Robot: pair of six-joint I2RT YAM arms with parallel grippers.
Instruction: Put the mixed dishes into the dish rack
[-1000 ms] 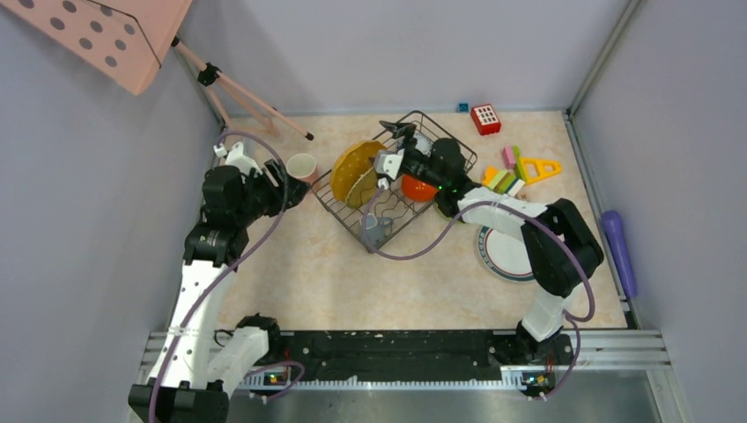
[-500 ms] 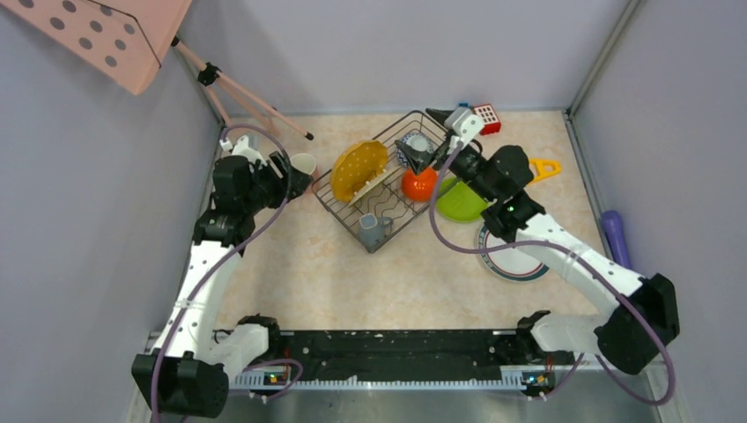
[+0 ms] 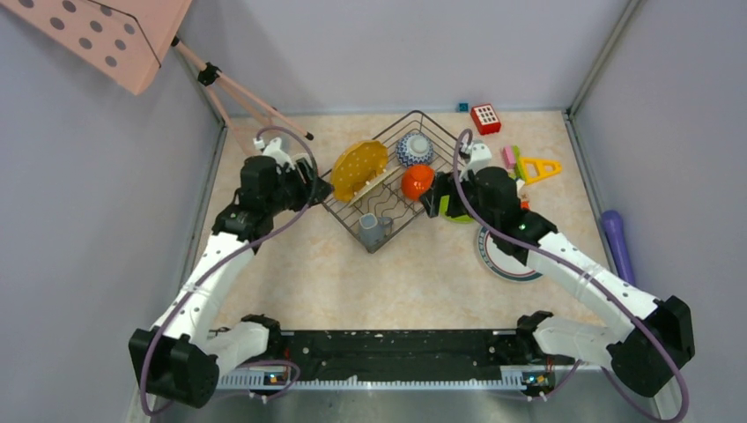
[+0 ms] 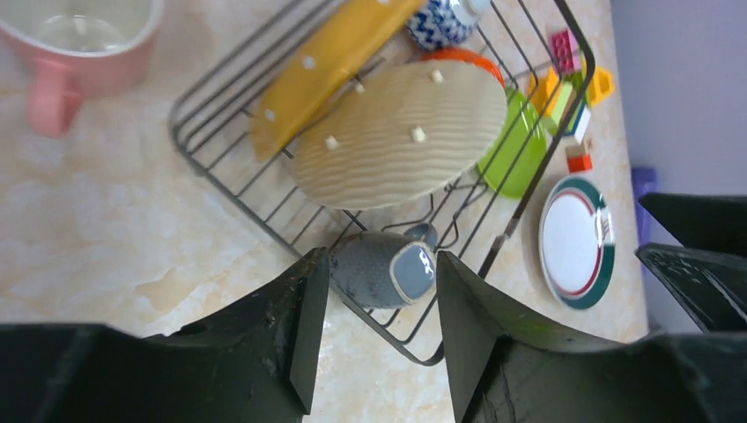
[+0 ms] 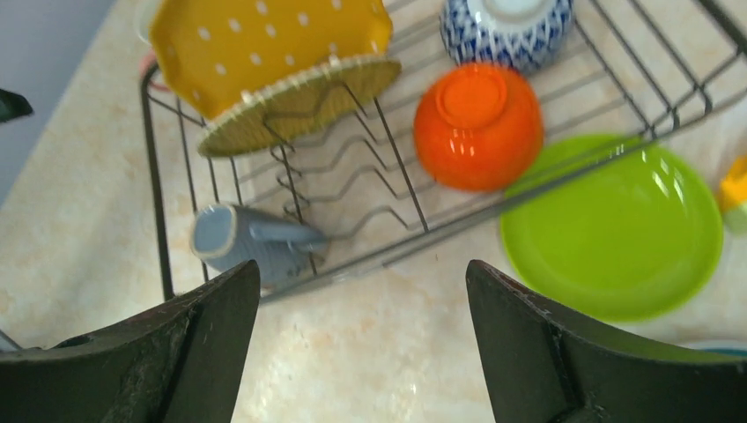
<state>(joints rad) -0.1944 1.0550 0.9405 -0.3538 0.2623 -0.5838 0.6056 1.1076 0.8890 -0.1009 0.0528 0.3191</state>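
Observation:
The dish rack holds a yellow plate and a beige plate on edge, a patterned bowl, an orange-red bowl and a grey mug lying on its side. The pink mug stands on the table just outside the rack's left side. My left gripper hovers open and empty by that side, with the grey mug seen beyond its fingers. My right gripper is open and empty at the rack's right edge, over the lime green plate. The white green-rimmed plate lies flat further right.
Coloured toy blocks and a yellow triangle piece lie at the back right. A purple cylinder rests by the right wall. A tripod leg slants down at the back left. Grey walls close in the table.
The right arm has drawn back from over the rack, leaving the patterned bowl inside, and come down by the lime plate. The left arm has swung right toward the rack, covering the pink mug from above.

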